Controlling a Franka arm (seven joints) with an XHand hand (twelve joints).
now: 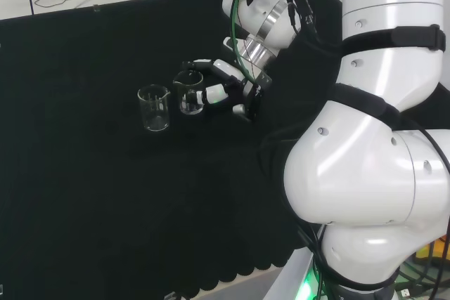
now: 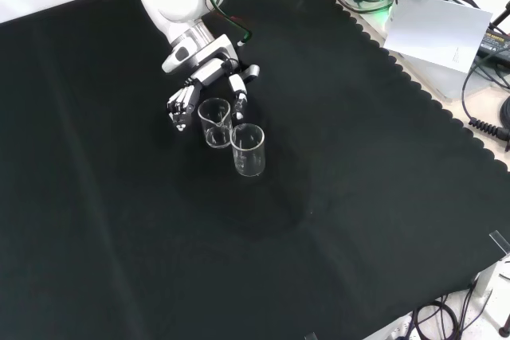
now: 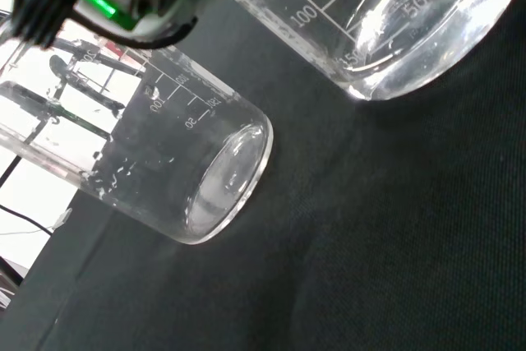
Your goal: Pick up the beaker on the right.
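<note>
Free beaker (image 2: 249,150) stands nearest; front view shows hand (image 2: 209,77) curled around second beaker (image 2: 215,123).

We count two clear glass beakers on the tabletop: one beside the hand (image 1: 188,93) (image 2: 215,123) (image 3: 394,22), one farther off (image 1: 154,107) (image 2: 249,150) (image 3: 156,162) | one hand (image 1: 232,93) (image 2: 209,73) | one black cloth (image 1: 105,194) (image 2: 358,197).

A lab: glass beakers (image 2: 248,150), black-clothed bench (image 2: 358,197).
</note>
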